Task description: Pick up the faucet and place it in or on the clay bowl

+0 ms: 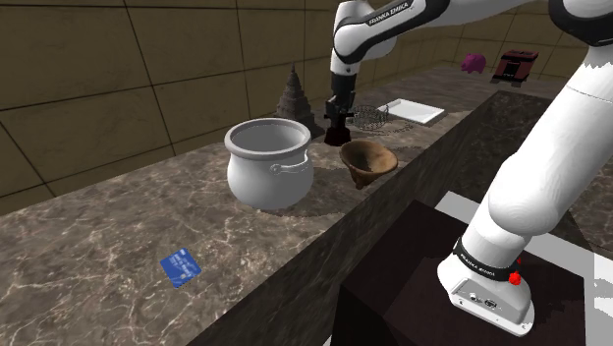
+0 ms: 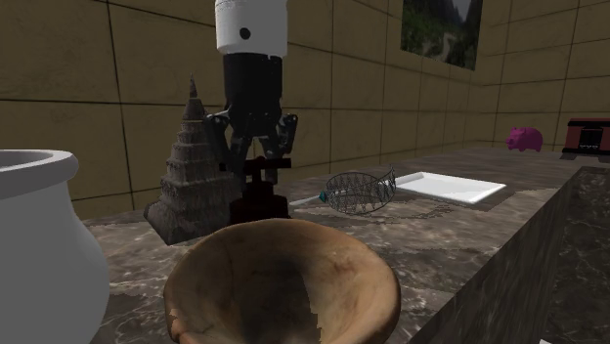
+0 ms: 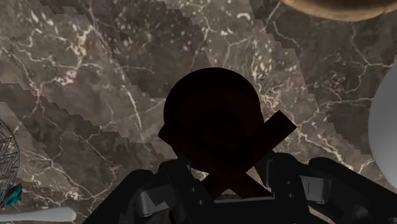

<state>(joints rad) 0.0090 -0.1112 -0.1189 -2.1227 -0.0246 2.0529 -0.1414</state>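
1. Shoulder view is showing a brown marble counter (image 1: 98, 236) running along a tiled wall. The arm's dark stand (image 1: 393, 305) is sitting just in front of it.
2. The white arm (image 1: 550, 167) is leaning out from the stand over the counter, with its wrist pointing straight down.
3. A white pot (image 1: 267, 162) with side handles is standing on the counter, near the clay bowl, on the shoulder view's left of it.
4. A grey tiered pagoda figure (image 2: 191, 166) is standing close to the wall, just behind the faucet.
5. A flat white tray (image 2: 455, 186) is lying further along the counter, with a wire basket (image 2: 357, 191) resting just beside it.
6. The clay bowl (image 1: 367, 160), brown and open side up, is sitting near the counter's front edge, just beside the faucet but apart from it.
7. The faucet (image 2: 259, 200), a dark maroon that is almost black, is standing upright between the pagoda figure and the clay bowl. Whether its base is touching the counter I cannot tell.
8. The gripper (image 2: 261, 164) is hanging straight above the faucet with its fingers drawn in narrow, clasping the faucet's top. In the wrist view the round body and slanting lever are sitting between them.
9. A small blue card (image 1: 180, 266) is lying well apart from everything else.
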